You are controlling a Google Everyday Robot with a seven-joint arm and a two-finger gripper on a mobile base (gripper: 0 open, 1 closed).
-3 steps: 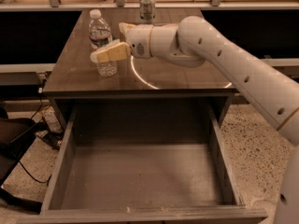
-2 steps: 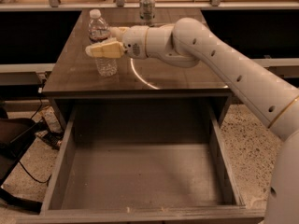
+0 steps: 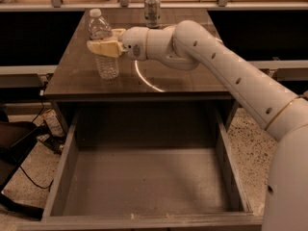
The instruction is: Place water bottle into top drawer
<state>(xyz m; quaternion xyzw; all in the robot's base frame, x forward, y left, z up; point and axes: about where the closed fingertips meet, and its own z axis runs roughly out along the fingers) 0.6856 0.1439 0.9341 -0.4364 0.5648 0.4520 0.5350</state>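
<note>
The water bottle point(image 3: 107, 65), clear and ribbed with a white cap, stands upright on the left part of the grey desk top point(image 3: 187, 83). My gripper point(image 3: 99, 41) reaches in from the right at the bottle's upper half. It is closing, with one yellowish finger point(image 3: 103, 48) across the bottle's near side and the other behind it. The top drawer point(image 3: 144, 182) is pulled fully out below the desk's front edge. Its flat grey bottom is bare.
A silver metal can point(image 3: 152, 9) stands at the desk's back edge, behind my arm. A wooden ledge with clutter runs along the back. A dark bag and cables point(image 3: 19, 148) lie on the speckled floor left of the drawer.
My gripper has moved left along the desk until its fingers straddle the bottle. The bottle has stayed upright but shifted slightly left.
</note>
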